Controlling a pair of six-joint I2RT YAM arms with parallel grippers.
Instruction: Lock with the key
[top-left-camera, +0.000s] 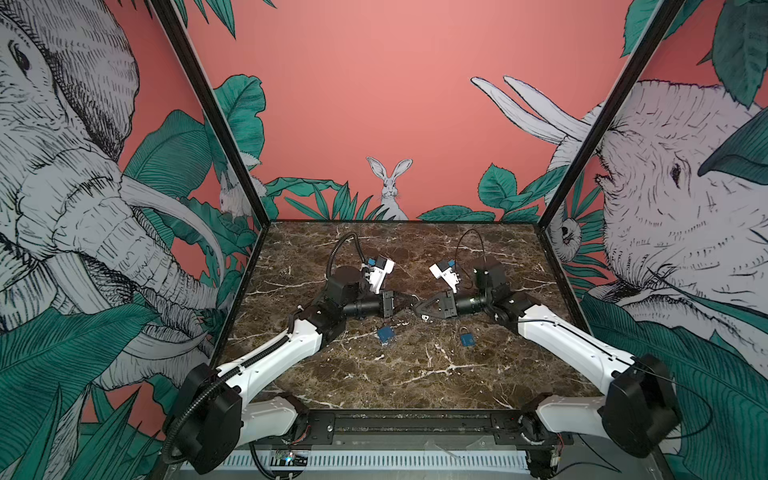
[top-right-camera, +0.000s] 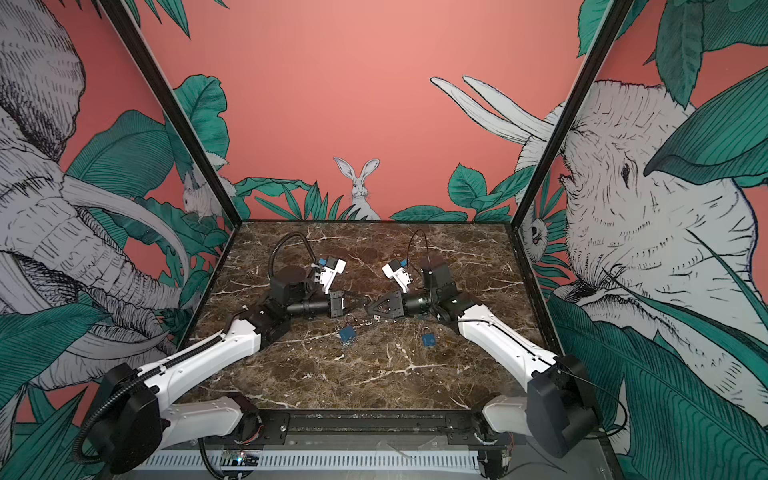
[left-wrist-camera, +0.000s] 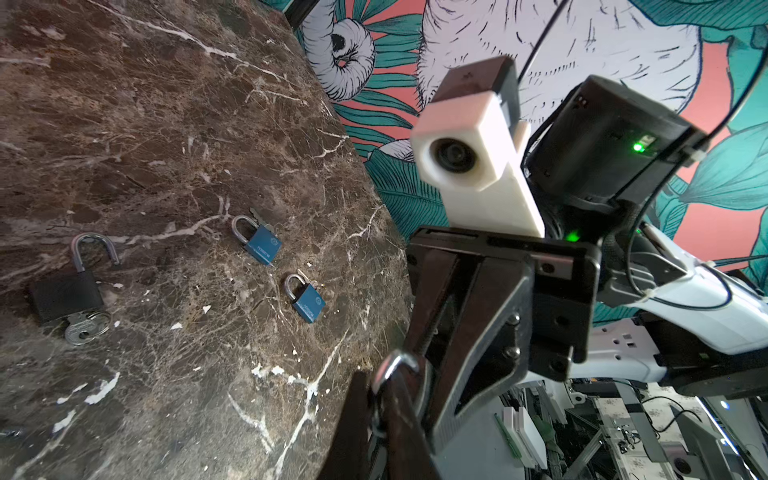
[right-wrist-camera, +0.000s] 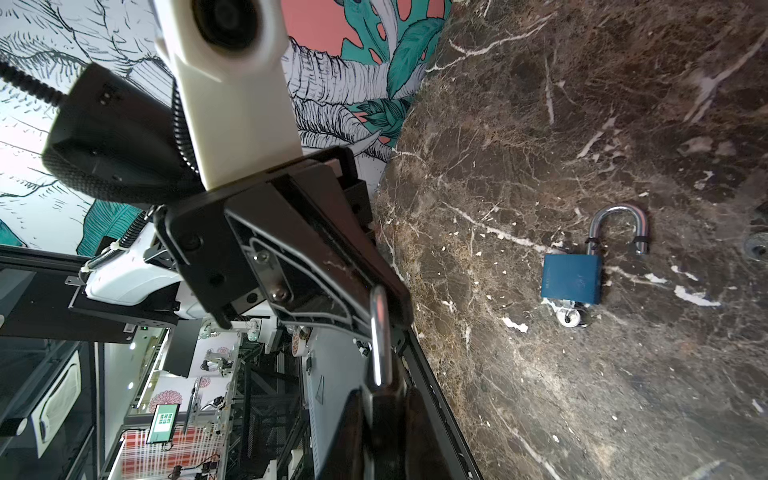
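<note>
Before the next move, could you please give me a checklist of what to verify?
1. Left tool shut on the silver shackle of the dark padlock held between the tools: ok.
2. Right tool shut on that padlock: ok.
3. Shackle pressed home: cannot tell.
4. Small silver key-like piece below the tool tips, seated in the lock: cannot tell.
5. Three blue padlocks lie on the brown marble table, apart from both tools: ok.
</note>
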